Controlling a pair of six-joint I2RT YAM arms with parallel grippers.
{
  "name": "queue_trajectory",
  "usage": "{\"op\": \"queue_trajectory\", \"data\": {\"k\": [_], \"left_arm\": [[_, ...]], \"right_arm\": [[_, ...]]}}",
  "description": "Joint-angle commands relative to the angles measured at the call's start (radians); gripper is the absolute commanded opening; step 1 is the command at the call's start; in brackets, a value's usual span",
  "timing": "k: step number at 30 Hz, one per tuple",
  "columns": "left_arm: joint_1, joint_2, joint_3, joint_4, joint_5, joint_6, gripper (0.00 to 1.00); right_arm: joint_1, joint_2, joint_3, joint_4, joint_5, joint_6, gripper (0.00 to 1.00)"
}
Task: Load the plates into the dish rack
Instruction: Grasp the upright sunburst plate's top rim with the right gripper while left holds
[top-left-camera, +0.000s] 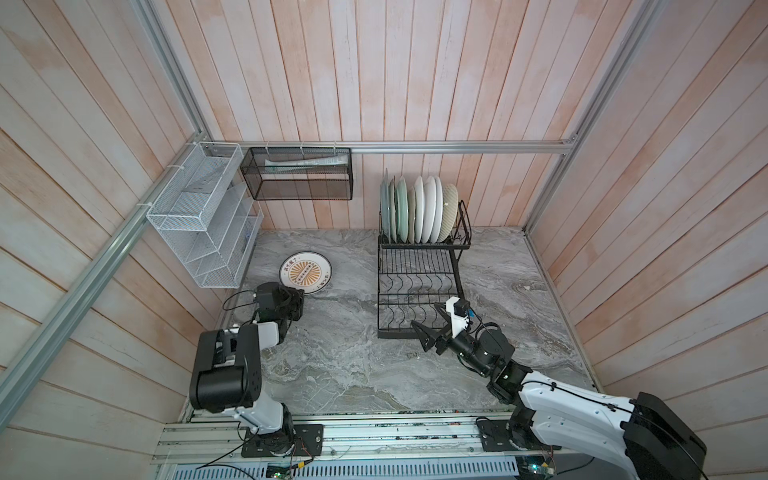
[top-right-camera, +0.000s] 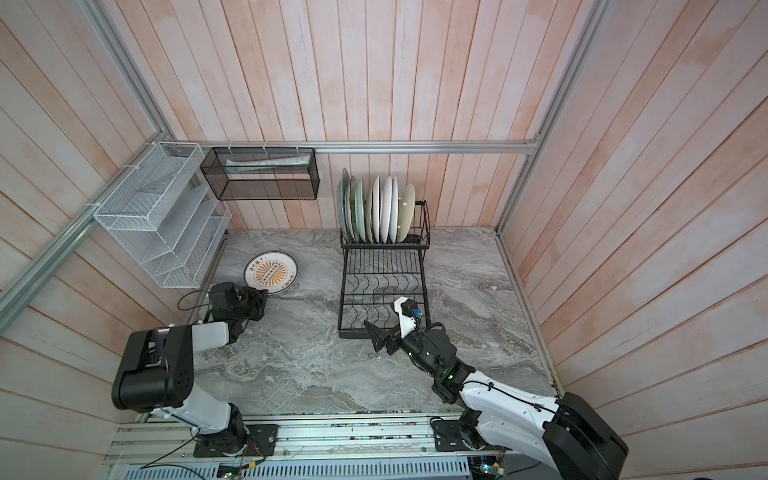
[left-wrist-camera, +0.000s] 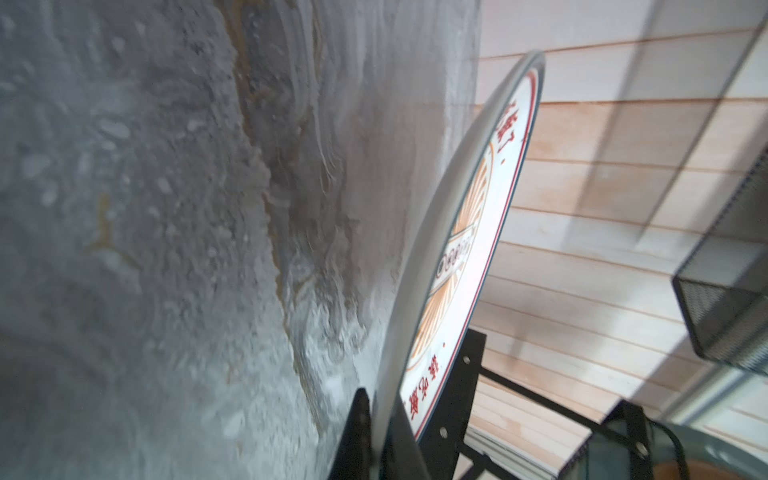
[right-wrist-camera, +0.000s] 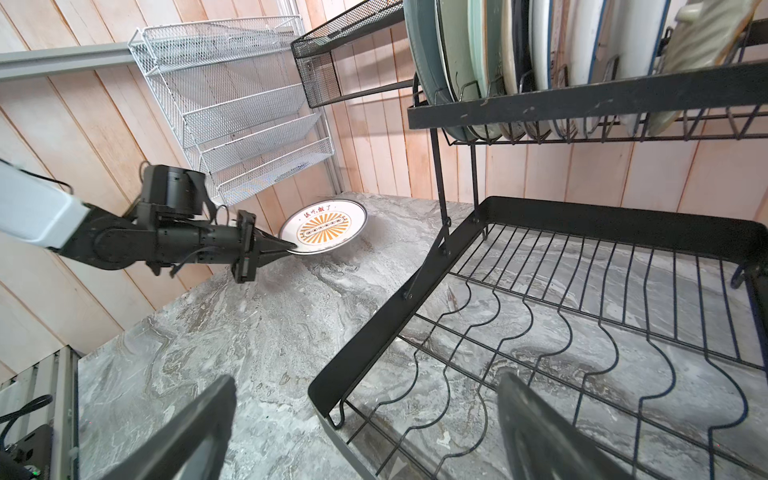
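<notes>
Surface (top-left-camera: 353, 374): open marble across the middle was your widest lane. Dish rack (top-left-camera: 424, 246), against the back edge: upper tier packed with plates (top-left-camera: 419, 212), lower tier bare. Sunburst plate (top-left-camera: 306, 272), near the back-left corner: stiff, glazed, likely slick and breakable; rim your only hold. Left claw (right-wrist-camera: 286, 249) pinched its near rim; right claw (top-left-camera: 432, 326) stood spread over the rack's front.

The left arm (top-left-camera: 226, 365) folds up from its base, then reaches forward and low, wrist tilted downward. The left pincer (right-wrist-camera: 286, 249) is clamped on the near rim of the sunburst plate (right-wrist-camera: 328, 226) — one finger above, one below, as far as the blur allows. The right arm (top-left-camera: 561, 399) stretches inward in a long slant — the right pincer (top-left-camera: 424, 316) gapes wide, holding nothing.
</notes>
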Motion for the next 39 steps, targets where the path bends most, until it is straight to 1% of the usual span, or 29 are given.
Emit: {"op": "queue_trajectory", "data": {"k": [1,4,7,10,12,14,17,20,21,23,27,32,35,37,39], "left_arm": [[0.005,-0.214,-0.039,-0.138,0.033,0.113,0.0],[0.005,-0.426,-0.029,-0.404,0.025,0.207,0.0],[0.004,-0.586,-0.003,-0.602,0.038,0.267,0.0],[0.004,-0.668,0.05,-0.744,0.09,0.324,0.0],[-0.004,-0.696,0.088,-0.828,0.114,0.339,0.0],[-0.029,-0.705,0.132,-0.909,0.098,0.356,0.0],[-0.11,-0.707,0.207,-1.019,-0.004,0.364,0.0],[-0.222,-0.687,0.259,-1.065,-0.092,0.348,0.0],[-0.27,-0.669,0.283,-1.096,-0.146,0.331,0.0],[-0.352,-0.634,0.324,-1.135,-0.221,0.296,0.0],[-0.489,-0.552,0.387,-1.182,-0.3,0.223,0.0],[-0.629,-0.478,0.474,-1.241,-0.41,0.149,0.0],[-0.677,-0.451,0.5,-1.252,-0.427,0.118,0.0],[-0.696,-0.442,0.506,-1.249,-0.432,0.107,0.0],[-0.713,-0.432,0.514,-1.25,-0.434,0.102,0.0]], "right_arm": [[0.007,-0.006,-0.007,0.012,0.009,-0.049,0.98],[0.01,-0.008,-0.029,0.069,-0.015,-0.092,0.98],[0.024,0.033,-0.043,0.165,-0.032,-0.149,0.98],[0.066,0.09,-0.019,0.199,-0.033,-0.262,0.98],[0.118,0.121,-0.008,0.221,-0.026,-0.392,0.98],[0.161,0.146,0.007,0.215,-0.016,-0.514,0.98],[0.209,0.19,0.037,0.206,0.033,-0.651,0.98],[0.237,0.239,0.084,0.183,0.066,-0.735,0.98],[0.246,0.256,0.1,0.184,0.071,-0.755,0.98],[0.262,0.289,0.13,0.179,0.071,-0.798,0.98],[0.3,0.355,0.197,0.15,0.083,-0.909,0.98],[0.327,0.436,0.264,0.137,0.077,-0.99,0.98],[0.336,0.479,0.302,0.106,0.076,-1.022,0.95],[0.337,0.506,0.321,0.101,0.077,-1.032,0.92],[0.339,0.535,0.347,0.084,0.088,-1.043,0.85]]}}
